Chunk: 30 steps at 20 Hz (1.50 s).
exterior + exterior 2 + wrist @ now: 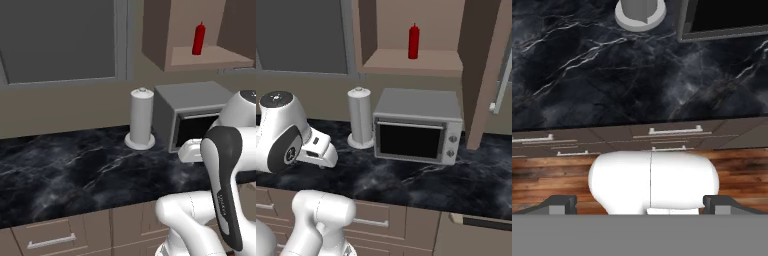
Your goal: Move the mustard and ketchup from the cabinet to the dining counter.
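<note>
**Ketchup high in the open cabinet, jaws wide and empty**

The ketchup (414, 42) stood upright on the cabinet (416, 62) shelf, at the top centre of the right base picture and the upper right of the left one. I saw no mustard there, and no dining counter.

I judged the bottle to be light, of smooth plastic, a little soft under pressure and easy to tip because it is tall and narrow. I would take it around the middle of the body, below the pointed cap, with gentle force so it does not slip out.

The gripper (640, 202) pointed down over the worktop (587, 75), its two tips at the bottom corners of the hand picture, far apart, with nothing between them.

Around the bottle the shelf was bare, so the fingers had room on both sides. The shelf front edge was near the bottle base. The open door (481, 75) stood at the right, and the microwave (418, 125) and paper roll (360, 117) stood just under the shelf, so I judged the arm must rise above them first.
</note>
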Motion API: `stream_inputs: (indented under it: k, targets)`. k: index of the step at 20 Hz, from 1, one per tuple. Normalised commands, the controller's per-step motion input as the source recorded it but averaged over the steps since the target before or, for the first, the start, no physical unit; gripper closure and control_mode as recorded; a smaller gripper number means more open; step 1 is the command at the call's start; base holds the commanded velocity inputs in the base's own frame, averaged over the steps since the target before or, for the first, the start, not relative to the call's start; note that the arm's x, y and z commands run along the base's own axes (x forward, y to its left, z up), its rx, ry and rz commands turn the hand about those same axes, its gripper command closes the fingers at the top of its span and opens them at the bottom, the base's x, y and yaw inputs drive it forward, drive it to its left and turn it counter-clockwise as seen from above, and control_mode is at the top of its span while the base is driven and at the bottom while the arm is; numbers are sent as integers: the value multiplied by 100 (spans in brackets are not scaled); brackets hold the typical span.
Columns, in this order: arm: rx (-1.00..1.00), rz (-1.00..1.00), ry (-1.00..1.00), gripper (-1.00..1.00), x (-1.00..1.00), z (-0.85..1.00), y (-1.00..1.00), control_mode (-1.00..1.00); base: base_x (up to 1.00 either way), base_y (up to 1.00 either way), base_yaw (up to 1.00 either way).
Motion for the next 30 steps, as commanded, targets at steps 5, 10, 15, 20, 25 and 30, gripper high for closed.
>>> stream_inputs:
  k: [5,10,15,20,25,30]
  targets:
    - [0,0,0,-100,0,0,0,100,-6,-56,-4]
    - [0,0,0,-100,0,0,0,100,24,-45,-2]
    - [0,0,0,-100,0,0,0,100,31,-39,2]
    - [0,0,0,-100,0,0,0,100,45,-35,4]
    - [0,0,0,-100,0,0,0,100,51,-23,0]
    - [0,0,0,-100,0,0,0,100,22,-4,0]
